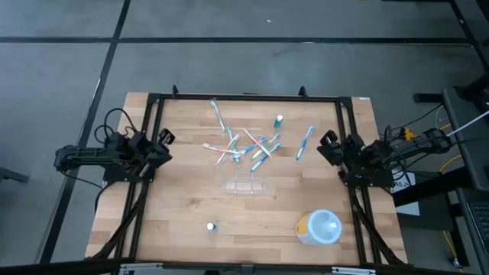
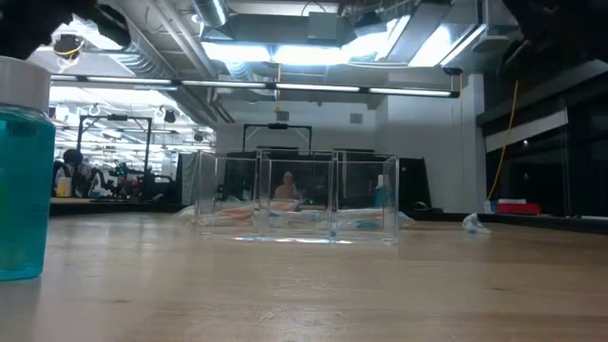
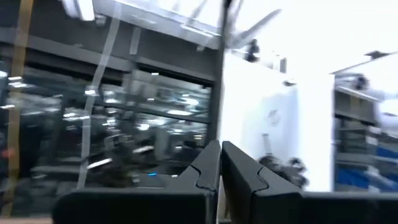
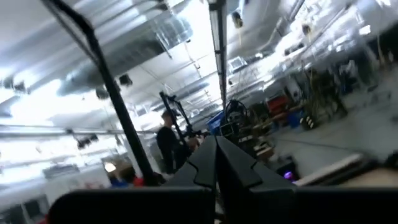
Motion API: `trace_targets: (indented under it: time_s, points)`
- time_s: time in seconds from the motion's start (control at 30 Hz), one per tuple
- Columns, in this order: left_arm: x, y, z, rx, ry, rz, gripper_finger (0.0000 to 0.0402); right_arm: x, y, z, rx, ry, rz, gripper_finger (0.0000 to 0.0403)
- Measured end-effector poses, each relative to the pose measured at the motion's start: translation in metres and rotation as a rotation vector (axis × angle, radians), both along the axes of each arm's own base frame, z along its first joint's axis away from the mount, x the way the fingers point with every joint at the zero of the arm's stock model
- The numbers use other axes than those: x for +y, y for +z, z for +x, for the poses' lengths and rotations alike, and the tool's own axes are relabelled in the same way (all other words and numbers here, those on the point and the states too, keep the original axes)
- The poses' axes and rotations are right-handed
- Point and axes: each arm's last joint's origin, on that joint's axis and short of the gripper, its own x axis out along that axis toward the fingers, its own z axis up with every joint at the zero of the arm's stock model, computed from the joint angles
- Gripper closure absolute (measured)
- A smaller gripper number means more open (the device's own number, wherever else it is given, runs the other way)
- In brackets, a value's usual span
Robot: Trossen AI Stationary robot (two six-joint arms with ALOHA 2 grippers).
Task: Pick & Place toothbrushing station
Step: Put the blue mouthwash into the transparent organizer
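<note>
While hands (image 1: 163, 138) flank, station (image 1: 245, 186) between — untouched

A grey floor (image 1: 229, 61) crossed by dark seam lines surrounds the pale wooden desk (image 1: 176, 206) in the high view. From desk height the room behind is a large open workshop: long ceiling light strips (image 2: 275, 87) glow under exposed ducts (image 2: 161, 47), and a dark panel (image 2: 532, 161) stands at the right. Far benches on the left carry cluttered equipment (image 2: 95, 176) (too distant to make out). A person (image 4: 166, 146) stands in the distance.
</note>
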Motion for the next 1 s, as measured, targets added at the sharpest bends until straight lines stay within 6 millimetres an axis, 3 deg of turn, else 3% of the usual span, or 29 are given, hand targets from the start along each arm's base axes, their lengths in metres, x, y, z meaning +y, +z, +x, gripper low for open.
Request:
trace_targets:
  time_s: [0.13,0.27,0.53,0.67,0.83,1.0]
  points:
    - [-0.002,0.001,-0.001,-0.027,-0.026,0.079,0.0393,0.003,0.001,-0.001,-0.023,0.097,-0.054,0.0389]
    - [0.0,0.0,0.0,-0.04,0.07,0.118,0.0393,0.007,0.003,-0.003,-0.065,0.107,-0.174,0.0389]
    - [0.004,-0.011,0.007,0.017,0.348,0.346,0.0394,0.014,0.018,-0.007,-0.18,-0.05,-0.567,0.0389]
    - [0.013,-0.019,0.012,0.167,0.602,0.274,0.0392,0.011,0.033,-0.008,-0.201,-0.224,-0.686,0.0389]
    - [0.024,-0.039,0.018,0.458,0.934,0.191,0.0392,0.007,0.049,-0.003,-0.022,-0.388,-0.672,0.0389]
    - [0.026,-0.044,0.029,0.597,0.917,0.191,0.0396,0.001,0.078,0.0,0.301,-0.451,-0.578,0.0389]
